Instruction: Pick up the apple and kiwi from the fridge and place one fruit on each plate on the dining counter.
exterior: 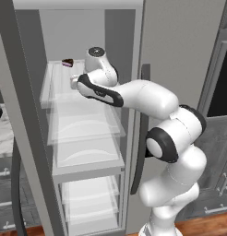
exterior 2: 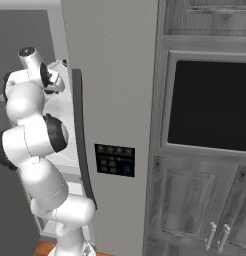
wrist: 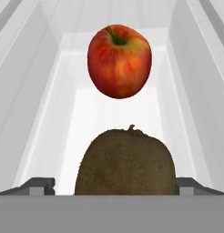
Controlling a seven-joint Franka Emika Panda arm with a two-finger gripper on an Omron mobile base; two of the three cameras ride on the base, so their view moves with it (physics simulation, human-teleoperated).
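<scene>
Brown oval kiwi [wrist: 125, 161] between spread fingertips [wrist: 41, 184] of gripper [wrist: 116, 186], positioned for first pick; glossy red apple [wrist: 119, 61] just beyond, on clear fridge shelf [wrist: 41, 136]

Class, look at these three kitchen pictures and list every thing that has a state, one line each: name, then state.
fridge: left door open, right door shut.
kiwi: lying on a fridge shelf, between the open fingers, not yet gripped.
apple: on the same shelf beyond the kiwi, untouched.
gripper: open, reaching into the fridge.
cake wedge: resting on the upper shelf.
</scene>
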